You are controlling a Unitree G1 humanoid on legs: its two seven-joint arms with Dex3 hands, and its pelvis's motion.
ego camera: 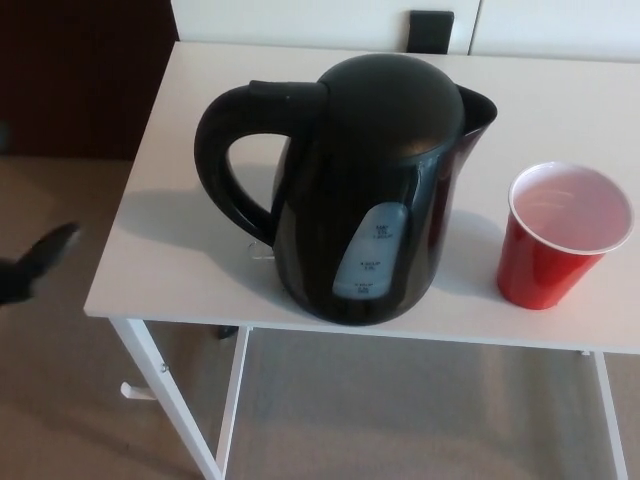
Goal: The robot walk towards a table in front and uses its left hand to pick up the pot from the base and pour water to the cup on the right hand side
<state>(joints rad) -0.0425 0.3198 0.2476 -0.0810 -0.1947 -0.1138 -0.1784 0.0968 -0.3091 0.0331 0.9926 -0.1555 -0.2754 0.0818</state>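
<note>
Here the left hand (38, 262) shows only as a dark, blurred shape at the picture's left edge, off the table (180, 270) and left of its front corner; whether its fingers are spread or closed cannot be told from the blur. The right hand is not in view.

Nearest on the table stands the black pot (365, 190), upright close to the front edge. No separate base can be made out under it. Its clear level window faces the camera, its loop handle (225, 165) points toward the robot's left, and its spout (480, 105) turns toward the right. Just right of it, apart from it, stands the red cup (560, 235), upright, mouth open and pale inside.

The step in hand looks like the reach for the handle. To do it well, the hand should rise above the table edge before travelling inward, so it does not knock the corner. It should enter the handle's loop from the left, fingers through the gap and thumb over the top bar. A high grip near the lid would likely steady the weight. Lift straight up before swinging right, since the cup is light and easily toppled.

Farther back, a small dark block (430, 28) sits against the white wall behind the table.
</note>
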